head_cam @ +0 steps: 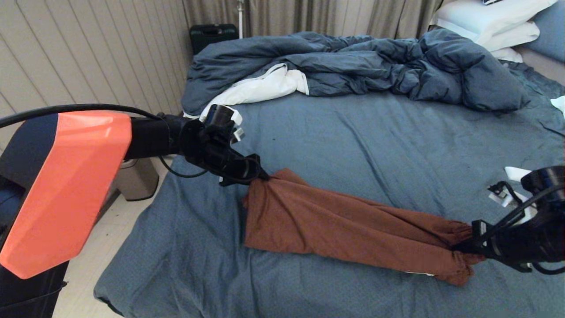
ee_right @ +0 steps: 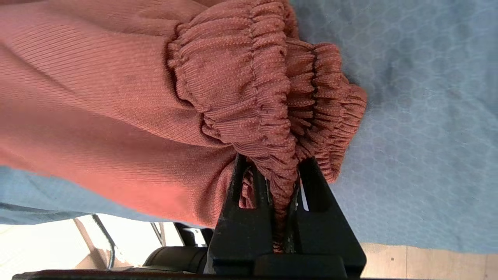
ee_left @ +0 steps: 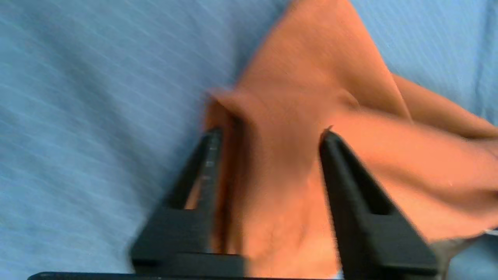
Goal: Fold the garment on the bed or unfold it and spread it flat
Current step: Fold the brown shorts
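Note:
The garment (head_cam: 344, 221) is a rust-brown pair of trousers stretched in a long band across the near part of the bed (head_cam: 353, 132). My left gripper (head_cam: 260, 176) is at its left end. In the left wrist view that gripper (ee_left: 272, 133) is open, its jaws wide apart with loose brown cloth (ee_left: 311, 77) lying between them. My right gripper (head_cam: 463, 247) holds the right end. The right wrist view shows this gripper (ee_right: 276, 163) shut on the gathered elastic leg cuffs (ee_right: 249, 77).
A rumpled dark-blue duvet (head_cam: 353, 62) with white lining lies across the far side of the bed. White pillows (head_cam: 490, 22) are at the far right. Left of the bed are the floor, a small bin (head_cam: 137, 176) and a dark case (head_cam: 214, 35).

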You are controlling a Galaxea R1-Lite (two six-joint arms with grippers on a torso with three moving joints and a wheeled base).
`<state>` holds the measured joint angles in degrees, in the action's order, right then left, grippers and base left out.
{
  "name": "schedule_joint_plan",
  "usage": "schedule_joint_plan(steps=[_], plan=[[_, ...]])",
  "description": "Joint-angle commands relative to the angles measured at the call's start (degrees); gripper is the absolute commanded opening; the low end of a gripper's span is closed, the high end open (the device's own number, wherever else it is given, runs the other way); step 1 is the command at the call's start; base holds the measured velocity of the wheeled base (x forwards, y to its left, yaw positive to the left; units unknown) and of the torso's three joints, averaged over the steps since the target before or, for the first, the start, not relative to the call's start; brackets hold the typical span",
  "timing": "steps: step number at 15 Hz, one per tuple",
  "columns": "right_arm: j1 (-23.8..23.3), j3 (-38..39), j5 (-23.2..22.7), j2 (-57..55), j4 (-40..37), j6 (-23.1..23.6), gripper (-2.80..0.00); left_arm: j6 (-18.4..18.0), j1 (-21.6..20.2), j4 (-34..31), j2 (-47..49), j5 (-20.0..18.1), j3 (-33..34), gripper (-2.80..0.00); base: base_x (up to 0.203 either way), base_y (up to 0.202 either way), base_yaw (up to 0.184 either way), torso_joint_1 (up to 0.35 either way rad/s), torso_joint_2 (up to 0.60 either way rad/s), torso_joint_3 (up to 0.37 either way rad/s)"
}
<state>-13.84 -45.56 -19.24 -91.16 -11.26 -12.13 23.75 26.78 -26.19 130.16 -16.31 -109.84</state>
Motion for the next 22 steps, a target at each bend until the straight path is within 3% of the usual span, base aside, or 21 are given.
schedule_joint_plan(steps=[1,5,6,15,19,20,21,22], plan=[[-0.03,0.01,-0.27,3.08,-0.06,-0.03,-2.80,0.23,0.19,-0.58,-2.34,-0.26,0.61,0.00,0.000,0.000,0.000,0.000,0.00,0.000],[0.21,1.22,-0.39,6.80,-0.41,0.47,-2.80,0.28,0.20,-1.85,-6.97,-1.96,2.79,0.00,0.000,0.000,0.000,0.000,0.00,0.000],[0.43,2.82,-0.21,6.85,0.01,0.83,0.00,0.25,0.20,-1.93,-7.26,-1.97,2.96,0.00,0.000,0.000,0.000,0.000,0.00,0.000],[0.63,0.61,-0.33,12.23,-1.12,0.53,0.00,0.23,0.38,-2.00,-9.85,-2.45,4.94,0.00,0.000,0.000,0.000,0.000,0.00,0.000],[0.12,-2.26,-0.39,20.98,-7.82,0.59,0.00,-0.08,1.68,0.69,-14.20,-2.86,16.70,0.00,0.000,0.000,0.000,0.000,0.00,0.000],[0.25,-2.27,-0.33,22.72,-9.29,0.70,-2.80,-0.13,1.79,2.10,-16.77,-2.73,19.85,-2.44,0.000,0.000,0.000,0.000,0.00,0.000],[0.56,-2.11,-0.29,24.60,-10.31,0.76,-2.80,-0.20,1.99,3.09,-19.56,-2.45,22.89,-2.80,0.000,0.000,0.000,0.000,0.00,0.000],[0.72,-2.38,-0.32,25.99,-11.99,0.78,-2.80,-0.25,2.24,3.66,-22.18,-2.28,25.38,-2.80,0.000,0.000,0.000,0.000,0.00,0.000]])
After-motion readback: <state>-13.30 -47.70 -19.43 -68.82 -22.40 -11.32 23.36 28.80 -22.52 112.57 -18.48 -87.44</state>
